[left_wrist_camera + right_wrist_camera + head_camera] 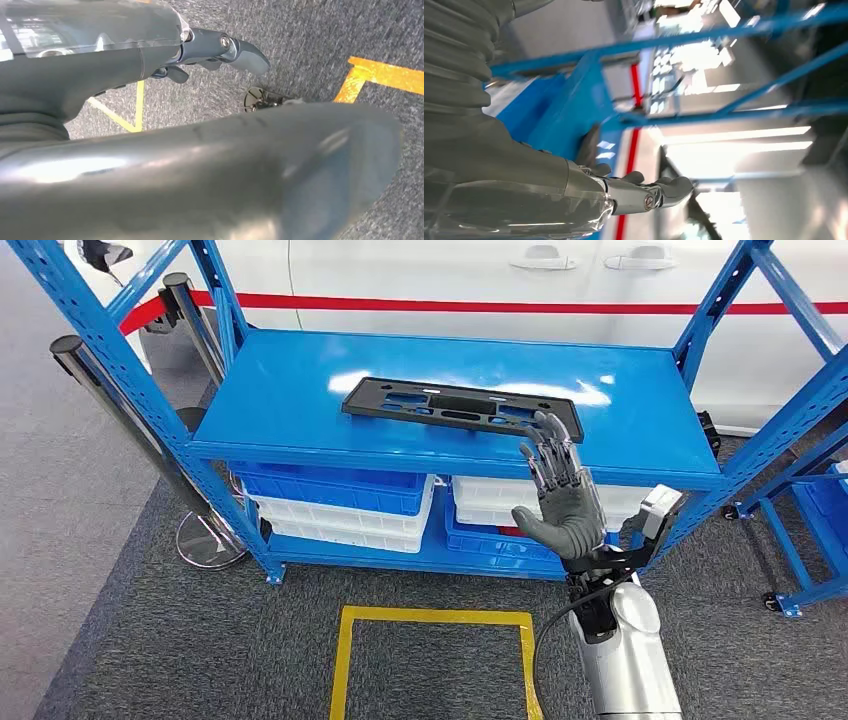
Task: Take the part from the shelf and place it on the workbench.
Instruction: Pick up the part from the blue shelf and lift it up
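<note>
Part: black flat slotted panel lying flat on the blue shelf top, near the front edge, a touch right of centre, long side running across.
Right hand: up in front of the shelf, fingers spread, palm empty, nothing gripped; fingertips overlap the panel's near right end in the head view, at about 5 o'clock from its middle. Whether they touch it, I cannot tell.
Left hand: hanging low over the grey carpet, thumb and fingers loosely out, holding nothing that I can see.
Step in hand: looks like the reach, grasp not yet made.
Risk one: a one-ended grab. Take this long panel by its right tip alone and the far end will likely sag or swing, and could twist out of the fingers.
Risk two: a nudge. Fingers coming in flat could push the thin panel back across the slick shelf top rather than get under it.
Risk three: the right upright at about 2 o'clock from the hand; a swinging panel could clip it on the way out.
Bins below: blue and white trays under the shelf top, where a dropped part would not land; the carpet would catch it.
</note>
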Robot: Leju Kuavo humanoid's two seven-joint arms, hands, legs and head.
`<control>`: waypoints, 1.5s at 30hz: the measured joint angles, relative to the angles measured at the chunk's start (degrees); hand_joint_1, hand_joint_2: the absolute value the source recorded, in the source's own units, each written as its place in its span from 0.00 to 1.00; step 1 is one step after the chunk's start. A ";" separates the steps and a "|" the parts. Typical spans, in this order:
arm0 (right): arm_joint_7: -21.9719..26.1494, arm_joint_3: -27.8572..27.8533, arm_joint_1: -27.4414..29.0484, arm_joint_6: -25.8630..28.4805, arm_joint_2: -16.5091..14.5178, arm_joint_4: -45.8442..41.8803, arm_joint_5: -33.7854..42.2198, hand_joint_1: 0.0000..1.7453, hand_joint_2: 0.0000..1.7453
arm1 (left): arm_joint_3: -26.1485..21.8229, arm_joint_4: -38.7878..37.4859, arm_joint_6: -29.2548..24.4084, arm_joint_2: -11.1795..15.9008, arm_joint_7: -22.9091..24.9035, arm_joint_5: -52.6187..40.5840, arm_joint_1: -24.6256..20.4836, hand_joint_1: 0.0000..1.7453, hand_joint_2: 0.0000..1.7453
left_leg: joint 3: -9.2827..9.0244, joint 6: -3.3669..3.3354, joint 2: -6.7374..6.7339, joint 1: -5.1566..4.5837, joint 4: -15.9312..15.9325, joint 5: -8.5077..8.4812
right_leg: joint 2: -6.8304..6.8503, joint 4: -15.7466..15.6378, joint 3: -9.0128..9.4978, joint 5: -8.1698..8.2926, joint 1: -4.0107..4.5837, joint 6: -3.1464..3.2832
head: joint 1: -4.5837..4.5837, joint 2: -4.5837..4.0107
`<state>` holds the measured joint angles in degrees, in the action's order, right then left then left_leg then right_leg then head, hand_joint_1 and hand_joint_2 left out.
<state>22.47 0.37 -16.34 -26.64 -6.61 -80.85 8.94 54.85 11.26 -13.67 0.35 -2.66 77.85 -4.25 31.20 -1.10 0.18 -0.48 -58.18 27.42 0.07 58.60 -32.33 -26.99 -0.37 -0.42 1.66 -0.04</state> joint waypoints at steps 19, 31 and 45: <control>1.69 16.46 0.61 -16.85 -3.43 -19.42 24.70 0.00 1.00 | 3.86 -1.32 -3.73 -0.10 1.11 7.03 -1.16 0.00 0.00 | -0.01 0.01 -0.01 0.00 0.01 -0.01 | -0.02 -0.01 0.00 0.00 0.00 0.00 | 0.00 0.00; 1.42 22.46 3.07 -25.04 -4.06 -25.18 36.01 0.00 1.00 | 6.46 -1.94 -5.70 -0.73 1.99 9.46 -1.89 0.00 0.00 | -0.02 0.01 -0.01 0.00 0.01 0.00 | -0.02 -0.02 0.01 0.00 0.00 0.00 | 0.00 0.00; 0.61 23.54 3.57 -25.30 -4.80 -25.00 35.69 0.00 1.00 | 7.05 -2.26 -5.67 -0.92 1.84 9.33 -2.14 0.00 0.00 | -0.49 -1.44 -0.15 0.35 1.22 -0.85 | -0.07 7.66 -3.63 -4.28 -0.40 -1.03 | -0.05 0.00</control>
<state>23.08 23.91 -12.77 -51.94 -11.41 -105.84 44.63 61.90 9.00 -19.34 -0.57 -0.81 87.18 -6.40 30.71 -2.54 0.04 -0.13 -56.96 26.58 0.01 66.26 -35.96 -31.27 -0.77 -1.45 1.61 -0.04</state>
